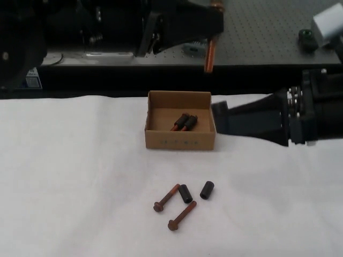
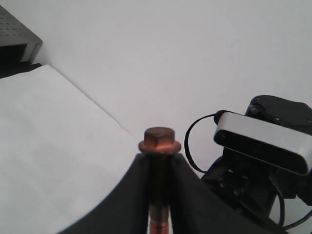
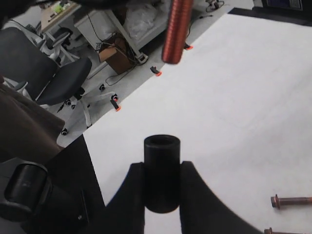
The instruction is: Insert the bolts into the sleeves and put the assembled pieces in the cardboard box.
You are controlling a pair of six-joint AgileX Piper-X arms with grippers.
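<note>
Nearest, on the cloth (image 1: 64,187): 2 loose bolts (image 1: 166,197) & 2 loose sleeves (image 1: 185,193). Behind them, the cardboard box (image 1: 179,140) w/ 2 assembled pieces (image 1: 184,122) inside. Right gripper (image 3: 162,165) clamps a sleeve (image 3: 162,178); left gripper (image 2: 159,157) pinches a bolt (image 2: 159,141) just under its head. Risk: bolt tip looks slightly askew to the sleeve mouth, so it may catch the rim & twist the sleeve loose. Right wrist view gives tip vs. mouth; high view gives box contents.
</note>
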